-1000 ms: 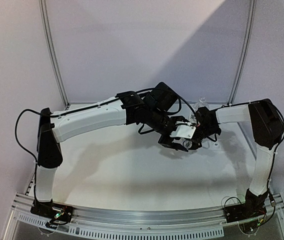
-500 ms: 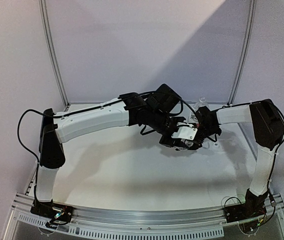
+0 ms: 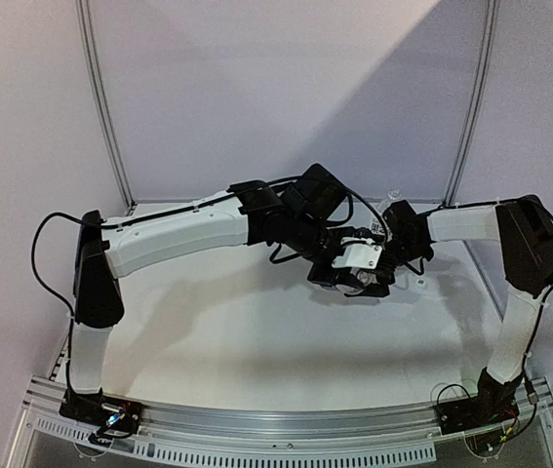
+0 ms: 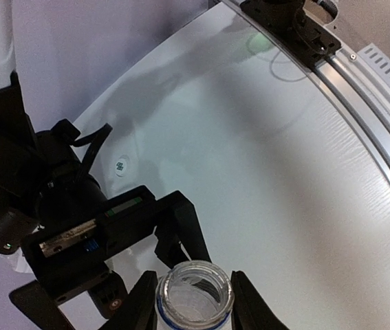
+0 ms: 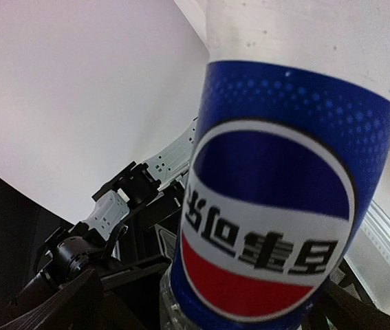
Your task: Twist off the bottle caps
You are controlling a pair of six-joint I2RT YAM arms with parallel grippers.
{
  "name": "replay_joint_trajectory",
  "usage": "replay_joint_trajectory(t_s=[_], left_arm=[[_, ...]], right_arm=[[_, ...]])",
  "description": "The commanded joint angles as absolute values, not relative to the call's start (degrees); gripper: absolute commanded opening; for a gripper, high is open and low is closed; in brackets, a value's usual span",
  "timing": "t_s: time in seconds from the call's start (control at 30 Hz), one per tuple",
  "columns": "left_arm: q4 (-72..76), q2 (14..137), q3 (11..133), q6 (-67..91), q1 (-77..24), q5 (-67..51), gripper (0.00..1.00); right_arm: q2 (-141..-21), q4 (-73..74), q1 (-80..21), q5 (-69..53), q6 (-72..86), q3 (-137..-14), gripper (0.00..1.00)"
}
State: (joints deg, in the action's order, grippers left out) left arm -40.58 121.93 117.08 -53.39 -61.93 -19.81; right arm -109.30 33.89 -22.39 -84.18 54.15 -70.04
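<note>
White tabletop (image 4: pixel 284 172) below. My left gripper (image 4: pixel 195 306) clamps the Pepsi bottle (image 5: pixel 277 206) by its neck (stiffest spot, I'd judge; walls crush); right gripper (image 5: pixel 225 306) has its jaws apart.

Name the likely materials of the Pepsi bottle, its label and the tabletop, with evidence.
Pepsi bottle: clear plastic, probably; see-through mouth.
Label: glossy printed film, seemingly; wraps smoothly.
Tabletop: white, smooth laminate or painted board, perhaps; faint grain shows.

Slim clear plastic bottle (image 4: pixel 195 295) glossy; its blue label (image 5: pixel 270 199) smooth, shiny film. White tabletop (image 4: pixel 284 179) semi-gloss w/ faint grain; grey edge rail (image 4: pixel 373 117) matt metal.
</note>
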Motion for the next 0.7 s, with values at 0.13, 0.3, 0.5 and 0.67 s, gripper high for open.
replay_joint_trajectory(t_s=[0.13,0.3,0.5,0.67], left_arm=[[-39.44,115.09,112.02,-48.95,-58.22,-21.94,0.0],[-36.12,112.05,107.96,-42.09,-56.76,-24.08,0.0],[-33.62,107.28,101.06,-40.91,-53.38,-25.02,0.0],[-24.46,104.13,94.24,-37.0,-51.64,-23.62,0.0]], right_arm=[[-106.52,33.55,-21.53,-84.2,51.55,-71.98,0.99],[-104.71,42.58,-21.53,-81.04,36.88,-76.64,0.99],[-105.99,64.66,-21.47,-65.62,13.88,-94.47,0.99],[-104.14,67.75,-21.52,-55.54,4.53,-100.21,0.99]])
